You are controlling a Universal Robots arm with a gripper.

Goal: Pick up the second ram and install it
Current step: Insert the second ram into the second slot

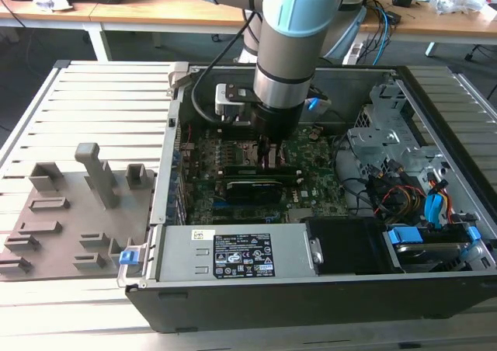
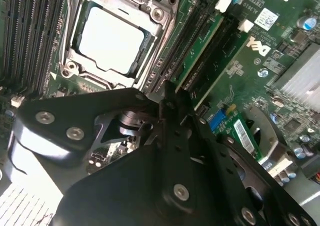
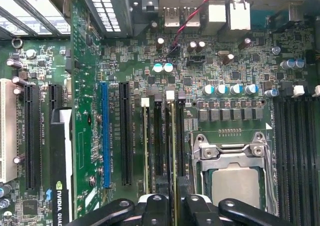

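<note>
The second ram (image 3: 173,136) is a thin green stick standing on edge in a memory slot beside the CPU socket (image 3: 235,181). In the second wrist view it shows as a green strip (image 2: 200,51) running up to a white slot clip. My gripper (image 3: 172,208) is down over its near end, with the black fingers (image 3: 152,206) close on either side of the stick. In the exterior view the gripper (image 1: 269,161) reaches straight down into the open computer case onto the motherboard (image 1: 311,188). Another green stick (image 3: 145,146) stands two slots away.
A black graphics card (image 1: 252,189) lies just in front of the gripper. The power supply (image 1: 233,254) and drive cage (image 1: 388,133) bound the case. A grey fixture tray (image 1: 70,211) sits at the exterior view's left. More memory slots (image 3: 295,151) lie beyond the socket.
</note>
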